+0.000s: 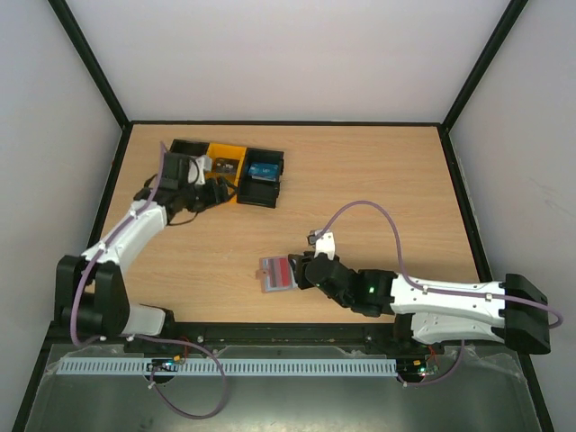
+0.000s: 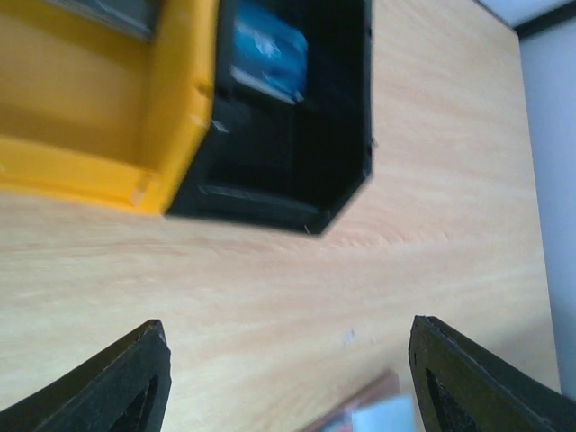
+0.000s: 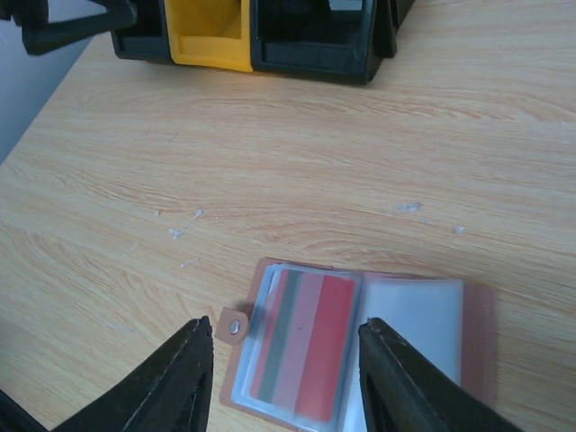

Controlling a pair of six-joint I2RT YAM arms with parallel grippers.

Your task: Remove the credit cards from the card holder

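Right tool (image 3: 286,326) jaws apart, held well above red-striped credit card (image 3: 306,342) in open mauve-brown folding card holder (image 3: 409,310); left tool (image 2: 288,328) apart, empty.

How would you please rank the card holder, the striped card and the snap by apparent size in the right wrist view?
1. card holder
2. striped card
3. snap
They lie together, so nearness to the camera does not blur this order.

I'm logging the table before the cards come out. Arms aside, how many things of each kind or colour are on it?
Card holder: 1
Striped card in its pocket: 1
Black bins: 2
Yellow bin: 1
Blue object in a black bin: 1
Grey object in the yellow bin: 1
Total: 7
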